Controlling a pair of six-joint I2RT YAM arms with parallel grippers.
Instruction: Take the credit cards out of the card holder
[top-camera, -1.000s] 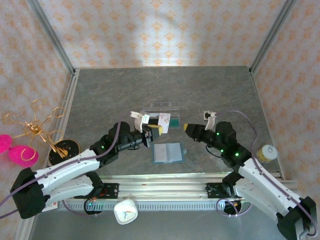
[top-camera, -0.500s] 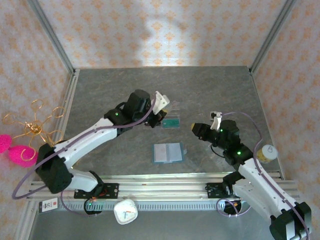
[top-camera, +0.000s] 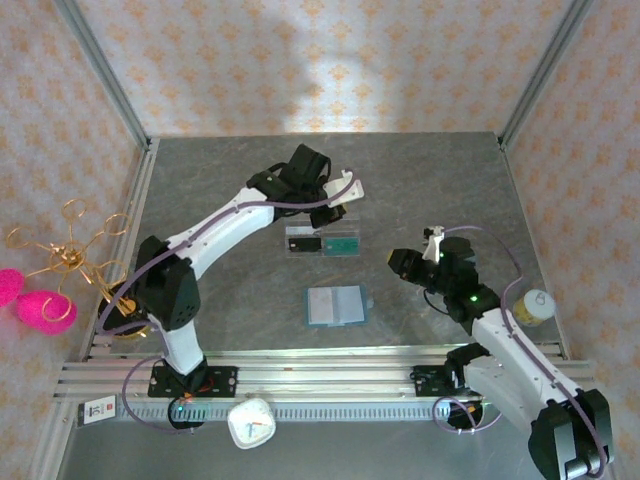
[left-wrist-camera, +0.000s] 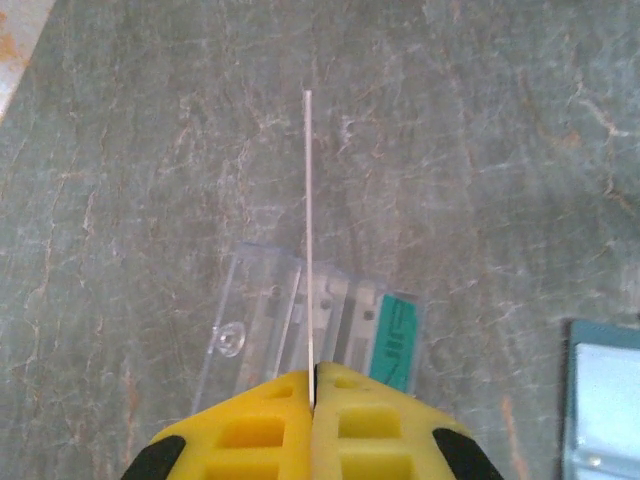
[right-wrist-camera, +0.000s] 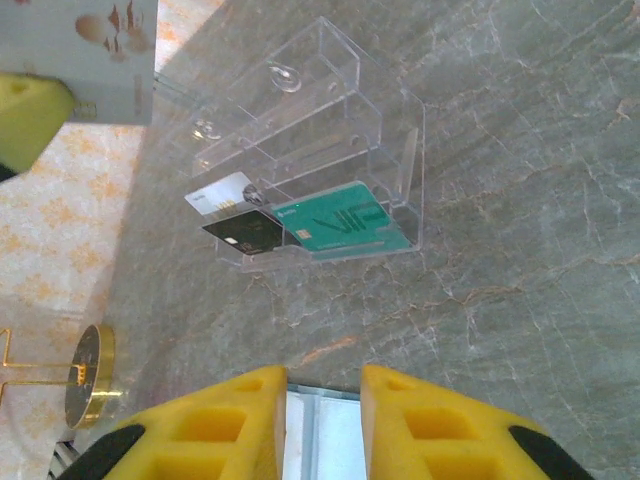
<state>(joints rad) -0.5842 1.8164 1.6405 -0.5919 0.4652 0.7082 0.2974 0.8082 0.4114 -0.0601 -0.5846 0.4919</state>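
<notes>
The card holder (top-camera: 336, 305), teal-blue with pale clear sleeves, lies open and flat near the table's front. Beyond it stands a clear acrylic tray (top-camera: 322, 241). My left gripper (top-camera: 340, 195) hovers over the tray's far side, shut on a pale grey credit card (top-camera: 351, 188). That credit card (left-wrist-camera: 308, 230) shows edge-on above the tray (left-wrist-camera: 250, 320), pinched at my left gripper (left-wrist-camera: 313, 375). My right gripper (right-wrist-camera: 323, 385) is nearly shut with nothing between its fingers. It hangs beyond the card holder's (right-wrist-camera: 325, 440) far edge, right of it in the top view (top-camera: 395, 262).
The tray (right-wrist-camera: 330, 90) holds a black card (right-wrist-camera: 243, 232), a teal-green card (right-wrist-camera: 345, 228) and a white card (right-wrist-camera: 218, 193). A gold wire stand (top-camera: 70, 255) sits at the left edge, a white-capped yellow object (top-camera: 533, 305) at the right, a white dial (top-camera: 250, 425) on the front rail.
My left arm has swung from the tray's near side to above its far side, carrying the card. My right gripper has drawn back a little to the right.
</notes>
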